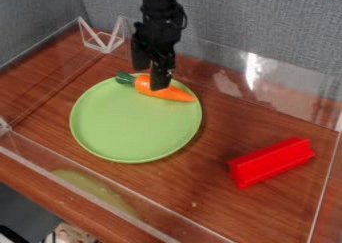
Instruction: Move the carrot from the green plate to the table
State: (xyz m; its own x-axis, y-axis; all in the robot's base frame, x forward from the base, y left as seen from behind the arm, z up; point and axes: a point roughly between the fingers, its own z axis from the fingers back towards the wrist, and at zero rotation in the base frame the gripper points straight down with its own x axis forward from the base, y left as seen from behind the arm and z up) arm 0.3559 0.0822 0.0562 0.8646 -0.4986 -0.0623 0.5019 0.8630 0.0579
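The orange carrot [166,90] lies on its side at the far rim of the light-green plate [134,122], its green stem end pointing left. My black gripper [151,77] points straight down right over the carrot's stem half, open, its far (left) fingertip still just above the carrot. I cannot tell whether the near (right) one touches it. The arm hides part of the carrot's top. The plate rests on the dark reddish-brown table [247,112].
A red rectangular block [271,161] lies on the table at the right, well away from the plate. Clear acrylic walls [287,82] edge the table, and a small clear stand [96,32] sits in the far left corner.
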